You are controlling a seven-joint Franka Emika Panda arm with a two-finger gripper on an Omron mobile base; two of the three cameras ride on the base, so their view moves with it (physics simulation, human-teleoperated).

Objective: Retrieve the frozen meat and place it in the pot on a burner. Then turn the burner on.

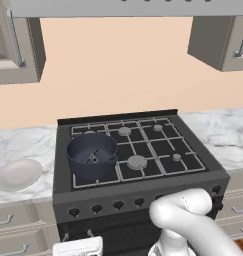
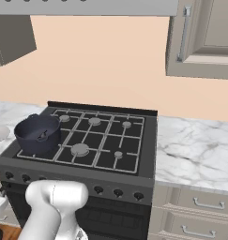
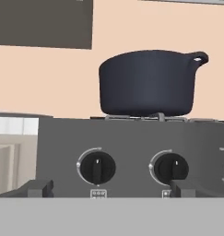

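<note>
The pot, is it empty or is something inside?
Not empty. A small dark jagged lump, the frozen meat, lies on the bottom of the pot.

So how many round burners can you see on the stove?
5. Along the back: back left burner, back middle burner, back right burner. In front: front middle burner, front right burner. The pot at the front left may hide another.

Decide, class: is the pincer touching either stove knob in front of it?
Apart. In the hand view the open pincer has its fingertips low in front of the stove, with clear panel between the left one and the left knob, and the right one overlapping the lower edge of the right knob in view.
</note>
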